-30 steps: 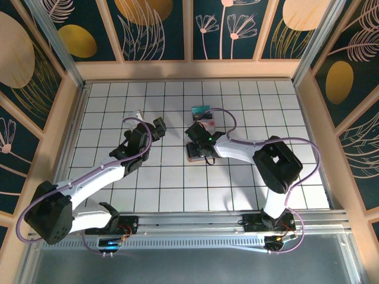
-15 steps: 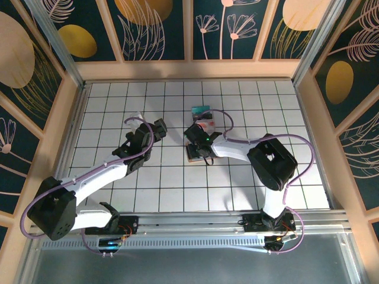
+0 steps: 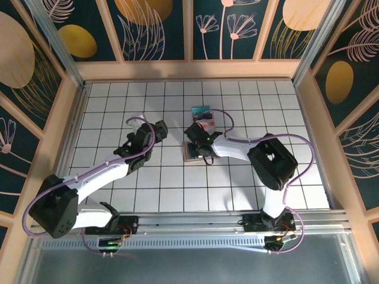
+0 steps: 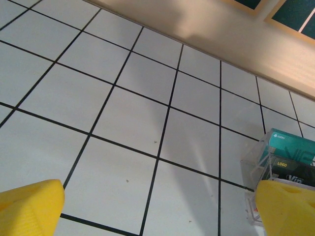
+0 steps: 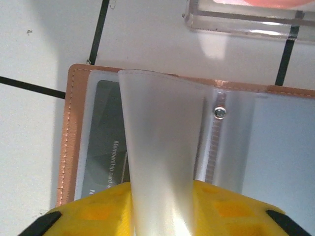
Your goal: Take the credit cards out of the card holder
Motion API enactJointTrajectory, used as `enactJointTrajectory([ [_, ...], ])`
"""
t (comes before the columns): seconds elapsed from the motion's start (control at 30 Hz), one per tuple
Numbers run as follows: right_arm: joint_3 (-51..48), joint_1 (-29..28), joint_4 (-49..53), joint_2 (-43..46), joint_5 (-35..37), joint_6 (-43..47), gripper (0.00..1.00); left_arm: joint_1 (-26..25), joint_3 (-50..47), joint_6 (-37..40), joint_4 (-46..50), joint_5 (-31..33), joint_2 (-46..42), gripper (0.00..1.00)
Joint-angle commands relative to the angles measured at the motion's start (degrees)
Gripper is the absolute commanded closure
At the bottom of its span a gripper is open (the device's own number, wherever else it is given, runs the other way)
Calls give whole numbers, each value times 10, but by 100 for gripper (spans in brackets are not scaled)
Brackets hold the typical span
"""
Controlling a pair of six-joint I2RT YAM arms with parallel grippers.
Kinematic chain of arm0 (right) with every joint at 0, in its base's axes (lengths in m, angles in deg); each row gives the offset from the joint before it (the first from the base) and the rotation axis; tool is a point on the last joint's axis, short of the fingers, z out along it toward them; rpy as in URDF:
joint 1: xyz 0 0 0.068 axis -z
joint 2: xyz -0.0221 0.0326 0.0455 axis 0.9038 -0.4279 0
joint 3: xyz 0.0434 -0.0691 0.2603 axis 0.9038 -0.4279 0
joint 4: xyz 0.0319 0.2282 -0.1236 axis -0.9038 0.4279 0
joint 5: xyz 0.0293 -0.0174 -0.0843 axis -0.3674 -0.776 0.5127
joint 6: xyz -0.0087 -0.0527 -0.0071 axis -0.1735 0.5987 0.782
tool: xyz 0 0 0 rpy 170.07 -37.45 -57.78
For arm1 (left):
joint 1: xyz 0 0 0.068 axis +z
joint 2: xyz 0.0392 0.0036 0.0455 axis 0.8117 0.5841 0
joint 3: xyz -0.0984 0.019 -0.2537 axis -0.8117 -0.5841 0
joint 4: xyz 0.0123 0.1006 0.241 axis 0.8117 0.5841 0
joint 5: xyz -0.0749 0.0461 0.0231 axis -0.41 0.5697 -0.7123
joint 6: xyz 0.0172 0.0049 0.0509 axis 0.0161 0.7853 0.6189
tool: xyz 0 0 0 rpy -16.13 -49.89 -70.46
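Now that the right end effector (image 5: pixel 162 201) is closing on a clear sleeve (image 5: pixel 160 147) of the card holder (image 3: pixel 189 154), its dark card (image 5: pixel 106 147) seems ready to extract, with the left end effector (image 3: pixel 159 128) released to the holder's left.

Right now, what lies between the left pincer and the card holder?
Nothing. In the top view, bare white tiles run from the left pincer to the card holder.
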Motion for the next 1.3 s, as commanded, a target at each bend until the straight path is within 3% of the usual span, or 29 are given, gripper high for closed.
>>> enactJointTrajectory([
  [0.0, -14, 1, -5, 30, -32, -13, 73, 4, 17, 18, 8, -12, 9, 1],
  [0.13, -31, 7, 0, 46, -15, -25, 75, 4, 22, 24, 10, -17, 16, 1],
  [0.5, -40, 23, 5, 59, 33, -34, 58, 4, 33, 28, 12, -21, 20, 1],
  [0.83, -67, 39, -2, 91, 44, -52, 57, 4, 43, 44, 25, -21, 30, 1],
  [1.27, -109, 62, -36, 116, 26, -59, 57, 4, 88, 78, 54, -60, 117, 1],
])
